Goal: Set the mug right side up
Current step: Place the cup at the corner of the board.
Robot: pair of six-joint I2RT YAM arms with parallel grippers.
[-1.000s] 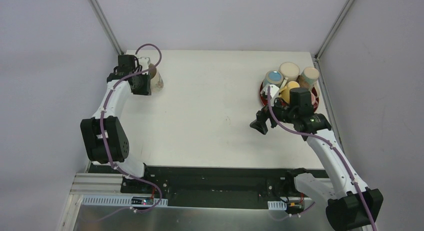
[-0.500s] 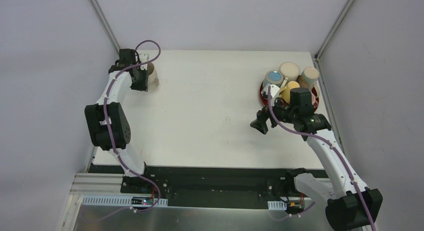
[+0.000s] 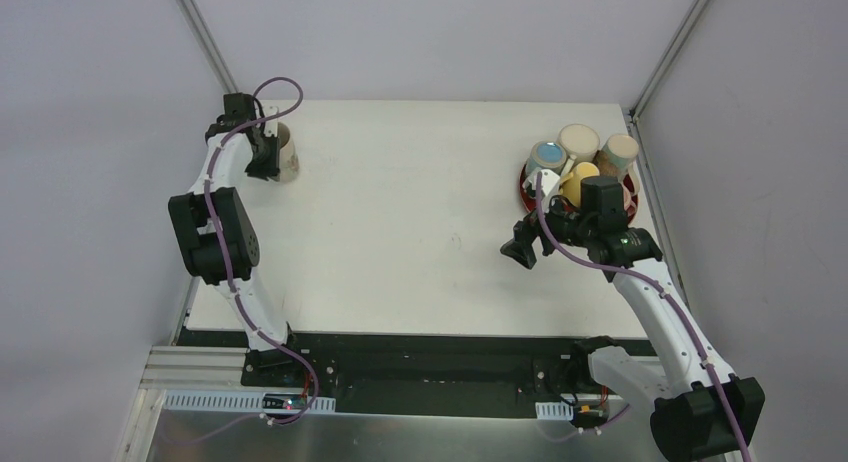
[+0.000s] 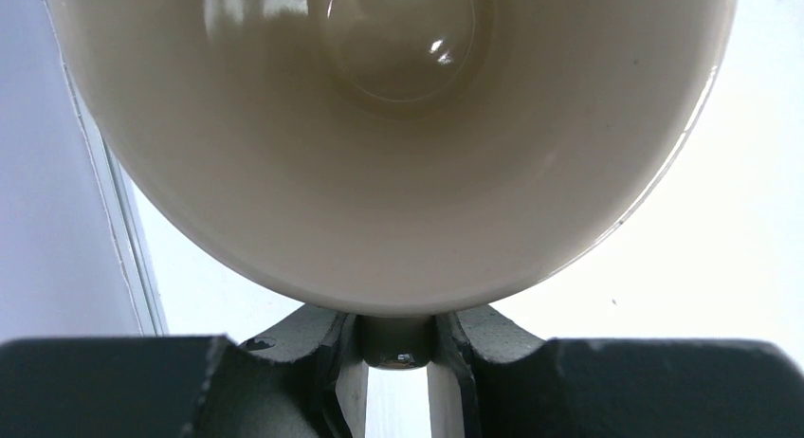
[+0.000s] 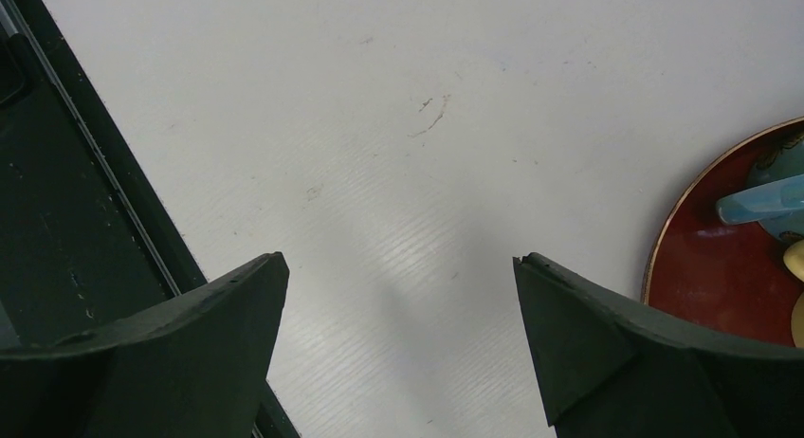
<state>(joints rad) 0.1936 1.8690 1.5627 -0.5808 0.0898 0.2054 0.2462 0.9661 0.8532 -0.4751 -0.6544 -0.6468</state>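
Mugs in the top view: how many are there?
6. One mug in the left fingers, far left; five on the red tray: blue, cream, tan, yellow, pink. Others may hide behind.

The mug (image 4: 379, 220) is glossy glazed ceramic, the table (image 5: 379, 125) matt.

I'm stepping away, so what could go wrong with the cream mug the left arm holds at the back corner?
The left pincer grips the glossy cream ceramic mug by only its handle, so it might slip or swing. The mug is near the white table's far left corner, so a drop could send it off the edge.
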